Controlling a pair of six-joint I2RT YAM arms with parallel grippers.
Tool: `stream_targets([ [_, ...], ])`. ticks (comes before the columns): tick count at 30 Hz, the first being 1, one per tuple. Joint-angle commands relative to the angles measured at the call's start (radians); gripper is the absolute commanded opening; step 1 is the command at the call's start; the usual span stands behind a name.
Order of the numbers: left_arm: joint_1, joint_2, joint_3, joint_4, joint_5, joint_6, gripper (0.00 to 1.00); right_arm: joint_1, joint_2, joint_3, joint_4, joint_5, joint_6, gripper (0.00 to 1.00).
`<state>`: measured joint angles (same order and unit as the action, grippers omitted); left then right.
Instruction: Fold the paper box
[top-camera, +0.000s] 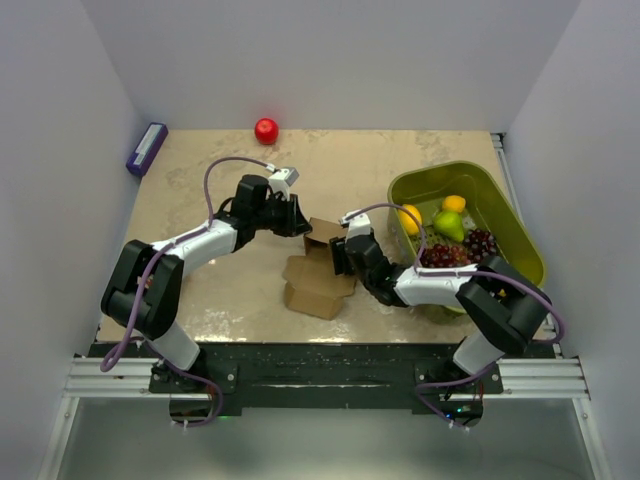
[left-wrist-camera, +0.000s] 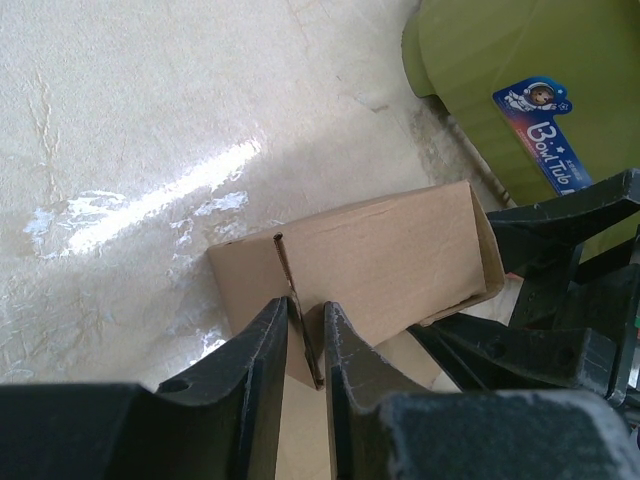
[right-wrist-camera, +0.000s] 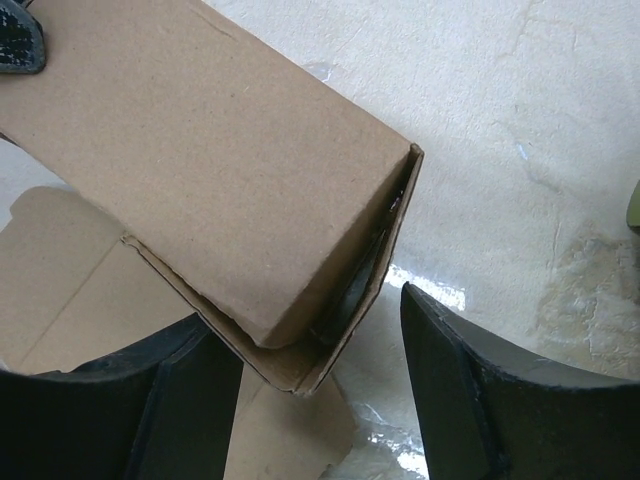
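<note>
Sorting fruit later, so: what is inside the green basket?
A lemon, a small orange fruit, a green fruit and dark grapes; the right arm covers the basket's near part.

We see matt brown cardboard on the paper box (left-wrist-camera: 380, 260), a glossy, marbled table (left-wrist-camera: 150, 120), and smooth shiny green plastic on the basket (left-wrist-camera: 500, 40) at three o'clock.

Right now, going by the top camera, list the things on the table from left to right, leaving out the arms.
purple block -> red ball -> paper box -> green basket
</note>
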<state>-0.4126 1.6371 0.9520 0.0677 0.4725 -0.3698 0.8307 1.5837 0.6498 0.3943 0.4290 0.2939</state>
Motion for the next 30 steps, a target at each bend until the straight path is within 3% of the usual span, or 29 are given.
stream_targets([
  [1, 0.005, 0.021, 0.016, -0.049, -0.006, 0.04, 0.24, 0.001, 0.03, 0.054, 0.068, 0.042, -0.025, 0.63],
  [11, 0.003, 0.027, 0.01, -0.037, 0.021, 0.026, 0.23, 0.002, 0.068, 0.091, 0.074, 0.054, -0.035, 0.59],
  [19, 0.003, 0.033, 0.007, -0.028, 0.04, 0.017, 0.23, 0.002, 0.104, 0.128, 0.054, 0.074, -0.032, 0.38],
  [26, 0.001, 0.03, 0.004, -0.023, 0.049, 0.012, 0.23, 0.002, 0.108, 0.142, 0.017, 0.109, -0.001, 0.28],
  [30, 0.001, 0.026, -0.001, -0.017, 0.058, 0.006, 0.22, 0.004, 0.119, 0.154, -0.018, 0.137, 0.007, 0.14],
])
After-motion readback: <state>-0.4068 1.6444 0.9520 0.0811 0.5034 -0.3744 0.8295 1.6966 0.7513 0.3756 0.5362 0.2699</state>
